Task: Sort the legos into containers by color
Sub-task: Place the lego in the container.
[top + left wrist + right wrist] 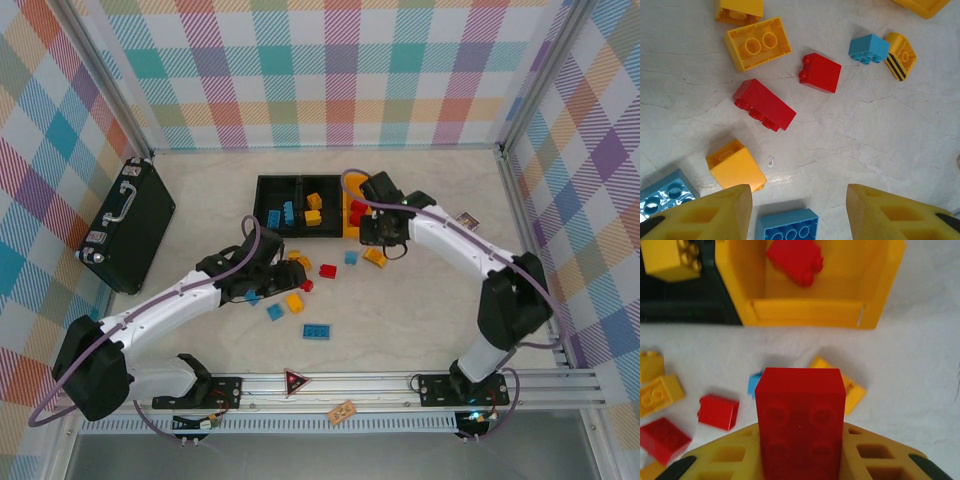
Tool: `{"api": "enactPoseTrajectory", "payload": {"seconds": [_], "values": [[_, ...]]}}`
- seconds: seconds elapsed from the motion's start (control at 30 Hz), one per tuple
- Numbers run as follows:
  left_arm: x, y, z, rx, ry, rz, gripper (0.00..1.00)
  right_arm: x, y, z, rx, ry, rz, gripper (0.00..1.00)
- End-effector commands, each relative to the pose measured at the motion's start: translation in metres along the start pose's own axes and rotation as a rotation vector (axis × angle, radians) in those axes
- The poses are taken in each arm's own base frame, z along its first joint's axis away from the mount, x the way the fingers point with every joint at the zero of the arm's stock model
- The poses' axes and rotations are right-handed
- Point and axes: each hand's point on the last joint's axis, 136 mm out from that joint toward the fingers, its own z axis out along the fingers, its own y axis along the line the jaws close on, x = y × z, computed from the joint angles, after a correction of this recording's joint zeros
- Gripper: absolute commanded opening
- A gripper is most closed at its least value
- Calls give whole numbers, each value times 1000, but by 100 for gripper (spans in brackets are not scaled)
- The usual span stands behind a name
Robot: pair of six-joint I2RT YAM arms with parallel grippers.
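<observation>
Both arms are built alike, the left arm (pixel 160 310) and the right arm (pixel 455 240): smooth white shells on the long links behind each claw, chunky black housings at the joints, and a thin lilac cable (pixel 343 183) trailing loosely back from the claw to a flat black base plate (pixel 205 390). The left claw (pixel 800 200) has thick yellow-orange fingers (pixel 725 215) with rectangular pockets moulded in and black pieces at the outer corners. The right claw (pixel 800 440) has the same pocketed yellow-orange fingers (pixel 875 460).

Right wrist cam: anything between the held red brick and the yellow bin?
Right wrist view: a blue lego and a yellow lego peek from behind the red brick in the right gripper, then bare table to the yellow bin.
</observation>
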Motion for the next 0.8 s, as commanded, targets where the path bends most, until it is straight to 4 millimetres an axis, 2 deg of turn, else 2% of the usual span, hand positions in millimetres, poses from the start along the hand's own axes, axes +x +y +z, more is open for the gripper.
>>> {"api": "enactPoseTrajectory", "payload": {"seconds": [0.0,0.17,0.33,0.5,0.63,0.77], "values": [[3,-3,-3,11,-14,-5,52,-18,-7,7,43,10,-34,28],[4,-6,-4,18,-23,6,52,-48,-12,25,88,15,-27,29],[5,-10,-3,24,-21,9,53,-66,-18,43,141,23,-22,30],[8,-11,-1,26,-15,14,52,-72,-25,65,198,56,-26,31],[9,-11,0,22,-12,15,53,-74,-27,74,221,63,-30,33],[9,-10,0,20,-16,17,53,-77,-27,74,225,61,-25,43]]}}
